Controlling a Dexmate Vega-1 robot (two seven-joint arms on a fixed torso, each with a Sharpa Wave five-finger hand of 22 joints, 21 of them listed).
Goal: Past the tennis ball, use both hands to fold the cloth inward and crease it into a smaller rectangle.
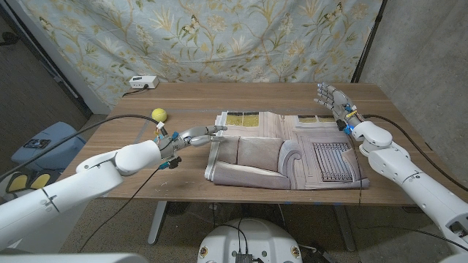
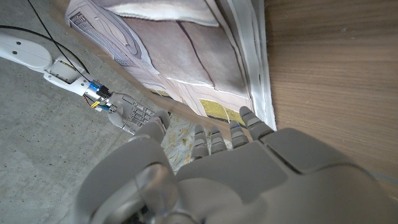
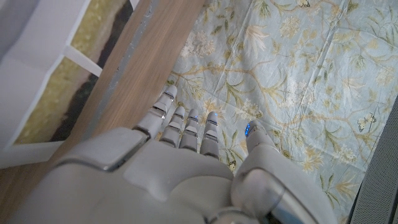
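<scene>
The cloth [image 1: 285, 150], printed with a house scene in greys and yellow, lies spread in the middle of the table, and its left part looks doubled over. A yellow tennis ball [image 1: 159, 114] sits to its left, near my left arm. My left hand [image 1: 194, 136] reaches in with its fingers stretched out, the tips at the cloth's left edge and nothing held. The left wrist view shows that hand [image 2: 249, 174] just beside the cloth's border [image 2: 180, 56]. My right hand [image 1: 333, 98] is open, its fingers spread, over the table past the cloth's far right corner; in the right wrist view it [image 3: 186, 162] is beside the cloth [image 3: 50, 62].
A small white box [image 1: 142, 82] with a cable stands at the table's far left. A floral backdrop [image 1: 241, 36] hangs behind the wooden table [image 1: 183, 95]. A blue seat [image 1: 36, 146] stands off the table's left side.
</scene>
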